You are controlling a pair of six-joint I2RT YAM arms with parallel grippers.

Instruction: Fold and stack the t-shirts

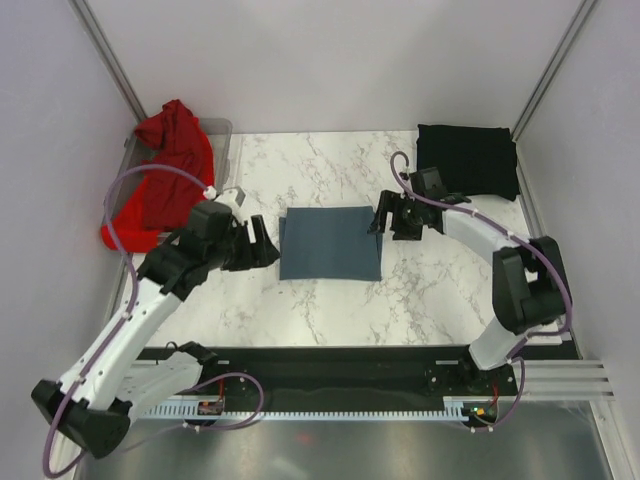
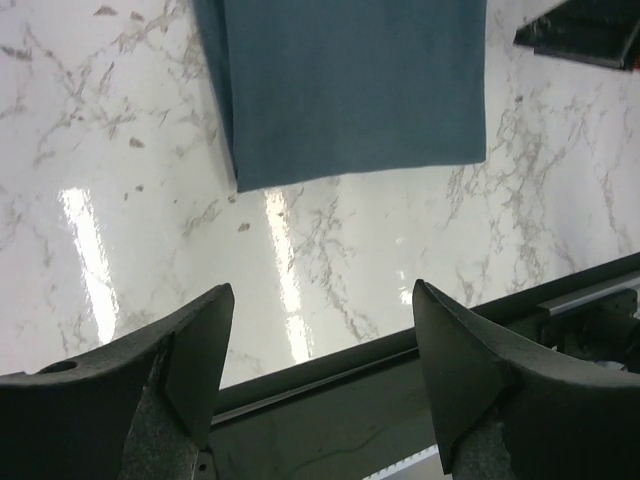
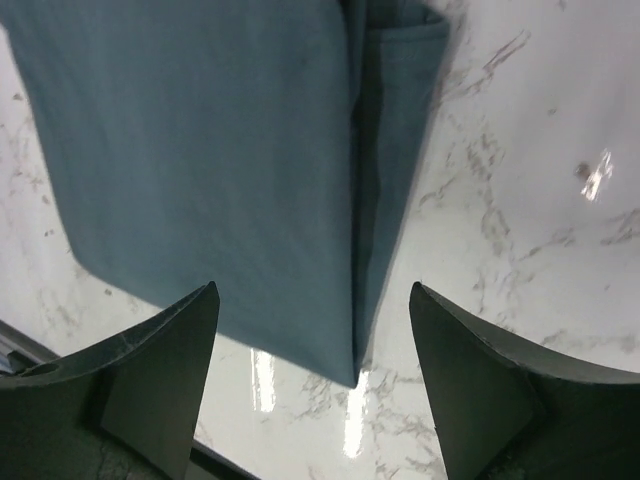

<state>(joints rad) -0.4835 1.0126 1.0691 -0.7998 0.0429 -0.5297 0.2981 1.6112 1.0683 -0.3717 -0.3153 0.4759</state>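
You see only parts of the clear bin [image 1: 222,138]; the red shirt [image 1: 160,185] covers the rest. Both wrist views crop the blue-grey shirt [image 2: 350,80] at the top edge. The black shirt [image 1: 467,160] is too dark for you to read its folds.

No legible text, no labels, no brand marks, no numbers, no signs in any view

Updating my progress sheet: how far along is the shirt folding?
Done: the blue-grey shirt lies folded mid-table, and the black shirt looks folded at the far right corner. In hand: nothing; the left gripper and right gripper flank the blue-grey shirt, both open. Left: the red shirt is crumpled over the bin, and no shirts are stacked.
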